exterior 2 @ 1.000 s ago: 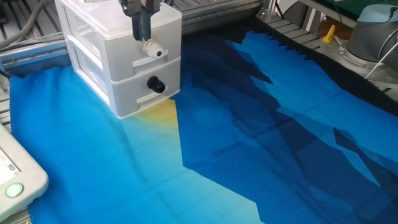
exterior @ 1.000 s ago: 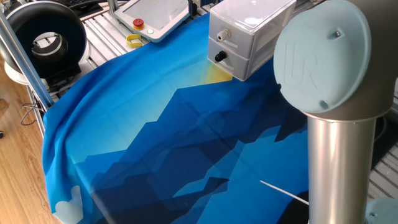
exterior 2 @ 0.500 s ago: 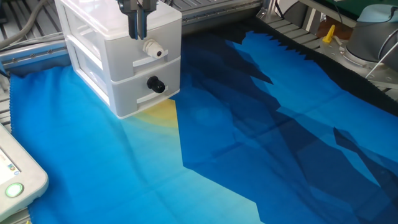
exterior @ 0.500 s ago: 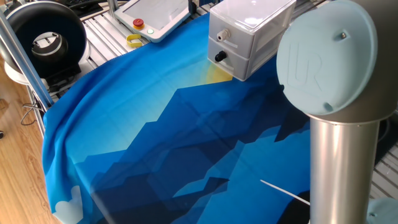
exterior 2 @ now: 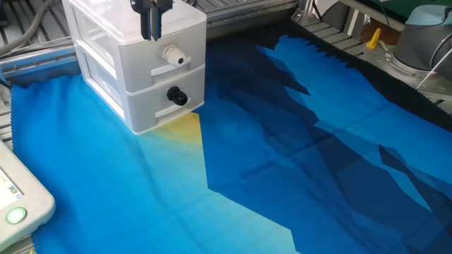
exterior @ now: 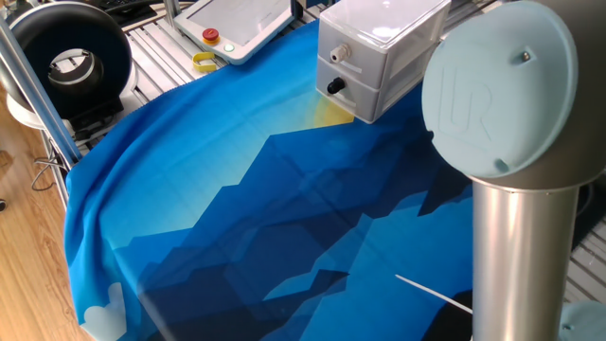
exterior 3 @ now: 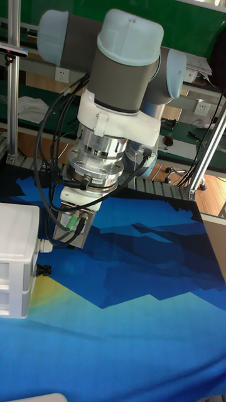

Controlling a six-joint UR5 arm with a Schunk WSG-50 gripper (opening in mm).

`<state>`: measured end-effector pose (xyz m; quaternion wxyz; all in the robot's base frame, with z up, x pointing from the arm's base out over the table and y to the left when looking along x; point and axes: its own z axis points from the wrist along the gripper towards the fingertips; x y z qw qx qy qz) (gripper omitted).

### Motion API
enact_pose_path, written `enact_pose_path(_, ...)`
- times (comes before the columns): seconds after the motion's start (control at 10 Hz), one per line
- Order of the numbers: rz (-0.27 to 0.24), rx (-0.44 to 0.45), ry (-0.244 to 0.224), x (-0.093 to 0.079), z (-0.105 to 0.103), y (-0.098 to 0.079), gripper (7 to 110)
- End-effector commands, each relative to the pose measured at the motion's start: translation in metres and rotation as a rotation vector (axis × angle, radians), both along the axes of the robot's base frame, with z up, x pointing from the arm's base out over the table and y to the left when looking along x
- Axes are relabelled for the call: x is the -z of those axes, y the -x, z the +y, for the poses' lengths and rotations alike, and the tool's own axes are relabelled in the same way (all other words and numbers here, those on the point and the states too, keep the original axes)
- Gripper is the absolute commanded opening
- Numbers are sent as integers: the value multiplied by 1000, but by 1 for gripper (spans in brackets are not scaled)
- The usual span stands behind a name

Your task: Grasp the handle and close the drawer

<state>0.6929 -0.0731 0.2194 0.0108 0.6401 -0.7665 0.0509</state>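
The small white plastic two-drawer cabinet (exterior 2: 138,60) stood at the far edge of the bench, on the blue patterned cloth (exterior 2: 268,162). Its upper translucent white plastic drawer (exterior 2: 166,60) looked flush with the front, so the closing seemed done. The small round white plastic knob of a handle (exterior 2: 171,54) stuck out from that drawer front, directly above the black round knob (exterior 2: 175,95) of the lower drawer.

By my judgement the drawer was light and thin-walled, sliding easily, and the whole cabinet could shift under a hard push. The handle was stiff, smooth and likely slippery; the best hold would be across its neck, square on, with a light pinch.

The two-finger gripper (exterior 2: 150,25) hung above and just behind the handle, apart from it, its fingers (exterior 2: 155,28) close together and holding nothing. Compared with a second before, it had moved slightly at the same height, while drawer and cabinet stayed put. In the tall fixed view the fingers were hidden behind the wrist.
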Motion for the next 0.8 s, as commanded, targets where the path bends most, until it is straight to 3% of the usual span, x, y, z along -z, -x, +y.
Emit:
enact_pose_path(0.0,-6,-3,8,-1,-6,-1,7)
enact_pose_path(0.5,-42,6,50,-3,-6,-10,7)
enact_pose_path(0.7,-39,12,19,-1,-3,-8,7)
